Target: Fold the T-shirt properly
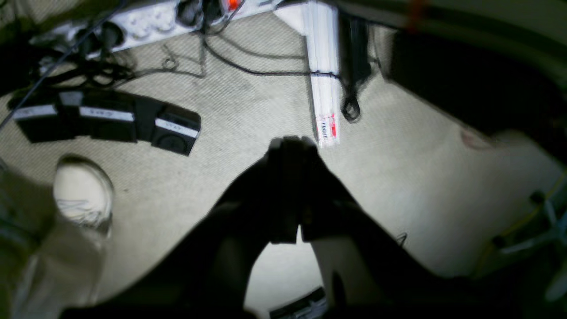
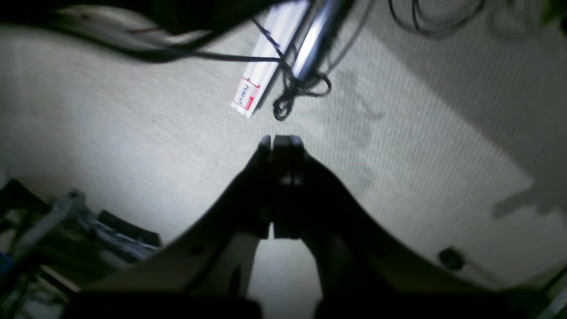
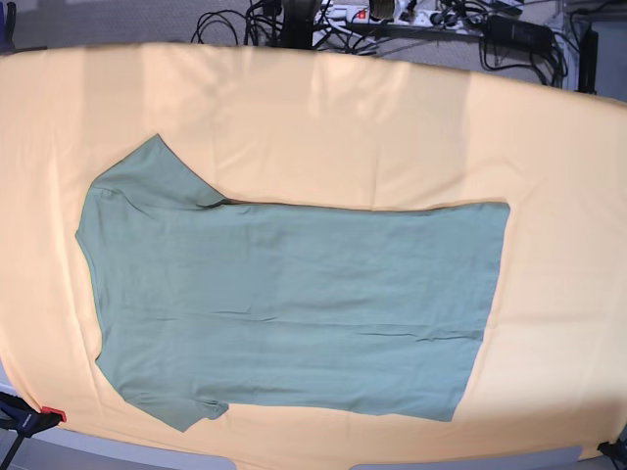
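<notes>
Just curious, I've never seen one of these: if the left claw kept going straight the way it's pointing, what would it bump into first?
Probably the carpet. The shut left gripper points down at bare floor, though depth is unclear.

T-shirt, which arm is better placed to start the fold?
Probably right: the T-shirt has its sleeves on that side. Otherwise even: left hand and right hand hang shut over the floor, away from it.

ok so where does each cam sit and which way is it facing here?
Left wrist: on the left arm, facing down at grey carpet floor; shut left gripper shows.
Right wrist: on the right arm, facing the same floor; shut right gripper shows.
Base: overhead, looking down on the flat sage-green T-shirt on pale orange-yellow cloth; no arm shows.
Shared: both wrist views catch the white labelled rail.
</notes>
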Robot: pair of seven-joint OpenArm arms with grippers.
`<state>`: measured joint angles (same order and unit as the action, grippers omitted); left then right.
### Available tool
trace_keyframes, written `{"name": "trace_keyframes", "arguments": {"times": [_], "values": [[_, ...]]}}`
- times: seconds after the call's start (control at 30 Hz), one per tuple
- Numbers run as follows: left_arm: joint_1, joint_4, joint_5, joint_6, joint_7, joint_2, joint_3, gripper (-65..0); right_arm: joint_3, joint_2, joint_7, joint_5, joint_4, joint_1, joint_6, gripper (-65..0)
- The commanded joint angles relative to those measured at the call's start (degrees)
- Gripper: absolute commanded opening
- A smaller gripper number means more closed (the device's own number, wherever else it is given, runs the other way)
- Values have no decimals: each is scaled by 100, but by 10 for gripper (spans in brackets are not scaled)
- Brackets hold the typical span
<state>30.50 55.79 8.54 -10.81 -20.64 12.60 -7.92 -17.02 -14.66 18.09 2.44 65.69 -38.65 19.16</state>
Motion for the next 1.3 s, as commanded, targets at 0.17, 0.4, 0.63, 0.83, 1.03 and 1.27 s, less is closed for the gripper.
{"name": "trace_keyframes", "arguments": {"times": [0.17,0.4,0.63,0.83,1.03,1.27], "values": [[1493,2559,256,7,-422,651,24,-650,20,-675,345,31,2481,-1523,-70,-650],[2811,5117,247,-22,-872,1176,708,-650,238,-1108,892,4,4706,-2940,-452,-650],[3633,7055,254,-544,-1331,1215,2170,-650,876,-1123,1292,-730,6555,-3635,-927,-650],[3768,7844,315,-728,-1287,1220,3174,-650,1342,-1123,1788,-702,6931,-3635,-1060,-650],[3447,7921,551,-791,-1222,1392,3635,-650,2050,-1123,986,-723,6931,-3635,-1279,-650],[2677,7921,503,-914,-1016,1836,3692,-650,3062,-1123,422,-717,6931,-3182,-1078,-650]]}}
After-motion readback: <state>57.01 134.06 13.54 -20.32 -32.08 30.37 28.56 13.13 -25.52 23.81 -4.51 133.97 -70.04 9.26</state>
